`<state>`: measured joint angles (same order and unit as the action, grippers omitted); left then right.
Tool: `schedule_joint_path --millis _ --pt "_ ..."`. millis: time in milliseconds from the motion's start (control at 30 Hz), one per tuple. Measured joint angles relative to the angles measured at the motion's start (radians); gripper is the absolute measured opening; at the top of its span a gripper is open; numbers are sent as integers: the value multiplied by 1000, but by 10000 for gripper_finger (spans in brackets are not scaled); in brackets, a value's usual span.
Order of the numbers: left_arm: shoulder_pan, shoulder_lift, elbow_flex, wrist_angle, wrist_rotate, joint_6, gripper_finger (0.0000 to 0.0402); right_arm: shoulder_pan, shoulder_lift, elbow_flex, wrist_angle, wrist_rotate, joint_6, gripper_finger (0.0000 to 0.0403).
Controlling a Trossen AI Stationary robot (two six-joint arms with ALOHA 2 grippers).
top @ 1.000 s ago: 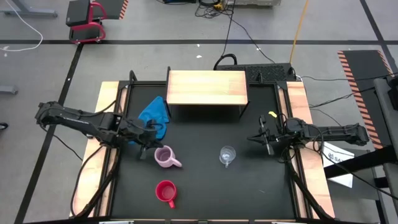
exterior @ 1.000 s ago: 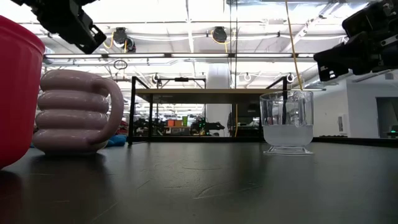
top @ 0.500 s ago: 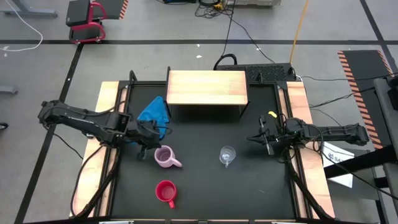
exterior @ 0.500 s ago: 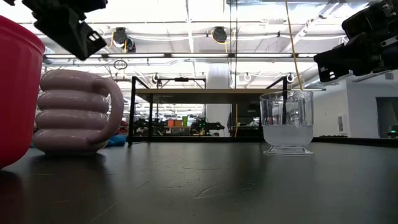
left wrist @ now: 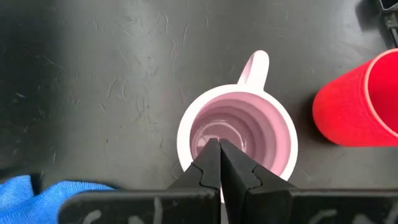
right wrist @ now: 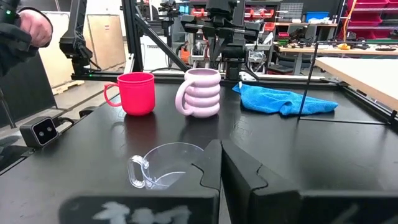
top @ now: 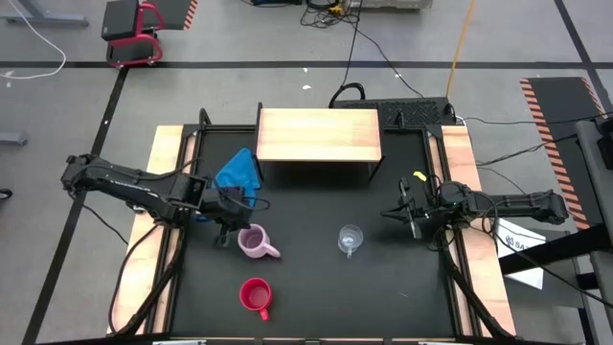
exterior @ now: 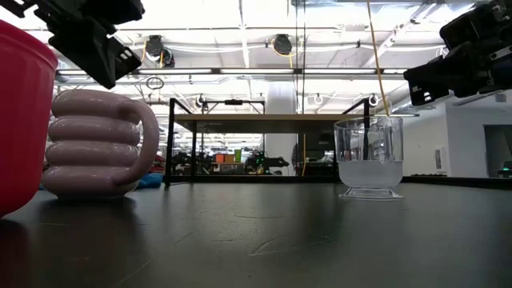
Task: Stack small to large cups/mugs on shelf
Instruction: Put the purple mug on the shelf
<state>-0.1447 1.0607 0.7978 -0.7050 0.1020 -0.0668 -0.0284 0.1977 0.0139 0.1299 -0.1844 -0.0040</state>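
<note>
Since a second before, the left gripper (top: 233, 223) had crept closer to the pink mug (top: 253, 241) and hung just above its rim, fingers (left wrist: 211, 169) pressed together and holding nothing. That mug stood on the table (top: 316, 297), near the red mug (top: 255, 295) and the glass cup (top: 350, 238). Behind them was the shelf (top: 319, 134). At the table's right edge, the right gripper (top: 407, 216) waited, fingers together.
</note>
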Motion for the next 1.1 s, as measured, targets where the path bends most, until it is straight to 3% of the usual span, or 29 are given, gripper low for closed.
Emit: schedule_joint_path --millis 333,1100 --pt "28 0 0 -13 -4 -26 6 0 0 0 -3 0 0 0" --pt "33 0 0 19 35 -42 116 0 0 0 -14 0 0 0"
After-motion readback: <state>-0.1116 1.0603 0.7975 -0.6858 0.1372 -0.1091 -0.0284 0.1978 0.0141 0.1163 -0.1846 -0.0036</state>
